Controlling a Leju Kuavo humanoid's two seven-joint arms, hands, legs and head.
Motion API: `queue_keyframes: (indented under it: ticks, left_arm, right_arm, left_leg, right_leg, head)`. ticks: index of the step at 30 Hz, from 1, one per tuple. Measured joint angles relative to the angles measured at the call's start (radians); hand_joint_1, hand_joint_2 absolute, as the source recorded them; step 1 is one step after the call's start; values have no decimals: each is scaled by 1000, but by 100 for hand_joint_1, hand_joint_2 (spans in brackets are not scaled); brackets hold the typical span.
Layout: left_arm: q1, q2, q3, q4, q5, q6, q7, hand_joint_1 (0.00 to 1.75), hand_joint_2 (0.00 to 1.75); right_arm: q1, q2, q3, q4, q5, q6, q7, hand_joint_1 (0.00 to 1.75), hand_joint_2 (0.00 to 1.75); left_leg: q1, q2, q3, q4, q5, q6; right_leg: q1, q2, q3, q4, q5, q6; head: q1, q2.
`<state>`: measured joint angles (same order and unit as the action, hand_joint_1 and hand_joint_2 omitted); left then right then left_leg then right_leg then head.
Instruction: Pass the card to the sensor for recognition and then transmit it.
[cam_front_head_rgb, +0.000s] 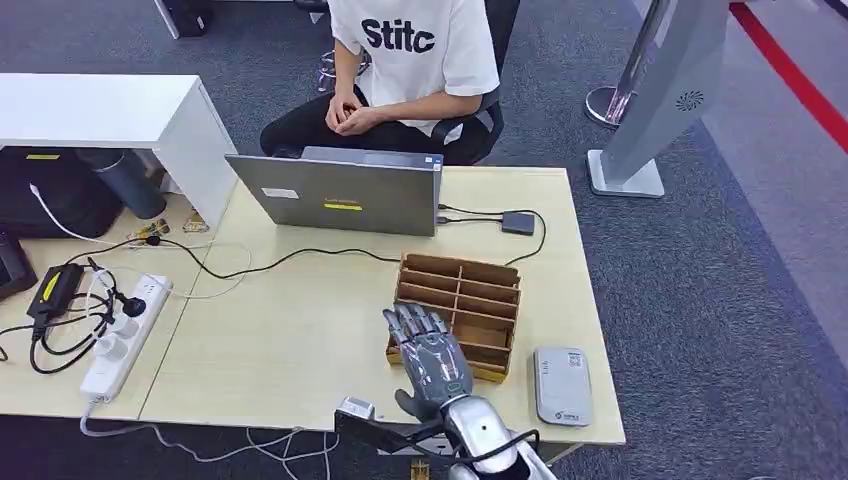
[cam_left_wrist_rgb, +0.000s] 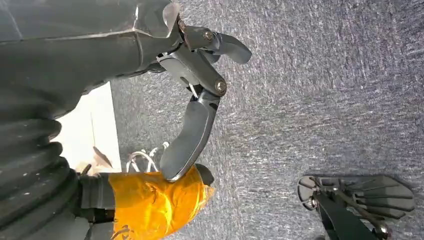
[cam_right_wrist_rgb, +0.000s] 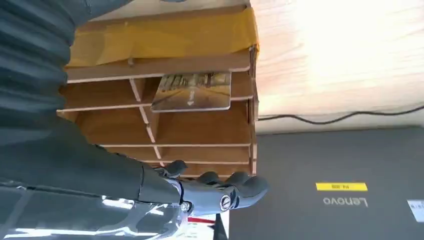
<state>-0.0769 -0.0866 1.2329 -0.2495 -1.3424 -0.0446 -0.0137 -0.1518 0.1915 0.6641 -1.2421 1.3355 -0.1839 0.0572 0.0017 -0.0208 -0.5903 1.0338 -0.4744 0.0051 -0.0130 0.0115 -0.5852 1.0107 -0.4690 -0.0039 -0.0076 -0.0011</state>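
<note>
Right hand: my right hand (cam_front_head_rgb: 432, 355) hovers over the near-left part of the wooden organizer (cam_front_head_rgb: 470, 300), fingers spread and pointing away from me, holding nothing.
Left hand: my left hand (cam_left_wrist_rgb: 192, 100) hangs beside the tabletop over the carpet, fingers apart, nothing in it as far as I can see.
Card: the card (cam_right_wrist_rgb: 192, 92) stands in one of the organizer's slots. In the right wrist view it shows as a printed rectangle leaning on a divider, with an edge sticking up out of the compartment. I cannot make it out in the head view because my hand covers that part of the box.
Key relation: the card lies just under and slightly ahead of my right hand, its long edge running along the slot, across the direction my fingers point. I judge the right hand far the nearer, since the left is off the tabletop altogether.
Sensor: the flat grey card reader (cam_front_head_rgb: 561, 385) lies on the tabletop to the right of the organizer, near the front edge, close to my right arm.
Next move, as I judge it: lower the right hand, pinch the card's raised edge, lift it straight out of the slot, then carry it right and nearer to the reader.
Risk: the dividers are close together, so my fingers may catch the wood.
Beyond: a laptop (cam_front_head_rgb: 340, 192) stands on the far side, a person (cam_front_head_rgb: 410, 60) seated behind it.
</note>
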Motion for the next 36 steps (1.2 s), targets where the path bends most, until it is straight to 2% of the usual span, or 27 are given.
queue_keyframes:
  ticks: [17, 18, 19, 20, 25, 29, 34, 36]
  left_arm:
    - [0, 0, 0, 0, -8, 0, -2, 0, 175]
    - [0, 0, 0, 0, -9, 0, -2, 0, 175]
    - [0, 0, 0, 0, -10, 0, -2, 0, 175]
    - [0, 0, 0, 0, -10, 0, -2, 0, 175]
    - [0, 0, 0, 0, -13, 0, -2, 0, 175]
    - [0, 0, 0, 0, -13, 0, -2, 0, 175]
    - [0, 0, 0, 0, -13, 0, -2, 0, 175]
    - [0, 0, 0, 0, -15, 0, -2, 0, 175]
  right_arm:
    - [-23, 15, -18, 81, -6, -23, 4, 0, 175]
    - [-24, 16, -18, 84, -6, -26, 4, 33, 175]
    - [-25, 16, -19, 88, -6, -29, 4, 140, 175]
    - [-26, 16, -20, 91, -6, -32, 4, 147, 175]
    - [-26, 16, -25, 96, 0, -37, 10, 148, 175]
    - [-28, 16, -26, 97, 3, -40, 11, 162, 175]
    - [-31, 16, -26, 98, 22, -43, 22, 161, 175]
    - [-32, 16, -26, 98, 29, -48, 26, 154, 175]
  left_leg:
    - [0, 0, 0, 0, 0, 0]
    - [0, 0, 0, 0, 0, 0]
    - [0, 0, 0, 0, 0, 0]
    - [0, 0, 0, 0, 0, 0]
    - [0, 0, 0, 0, 0, 0]
    - [0, 0, 0, 0, 0, 0]
    - [0, 0, 0, 0, 0, 0]
    - [0, 0, 0, 0, 0, 0]
  right_leg:
    - [0, 0, 0, 0, 0, 0]
    - [0, 0, 0, 0, 0, 0]
    - [0, 0, 0, 0, 0, 0]
    - [0, 0, 0, 0, 0, 0]
    - [0, 0, 0, 0, 0, 0]
    - [0, 0, 0, 0, 0, 0]
    - [0, 0, 0, 0, 0, 0]
    - [0, 0, 0, 0, 0, 0]
  head:
    - [0, 0]
    - [0, 0]
    - [0, 0]
    - [0, 0]
    - [0, 0]
    - [0, 0]
    - [0, 0]
    - [0, 0]
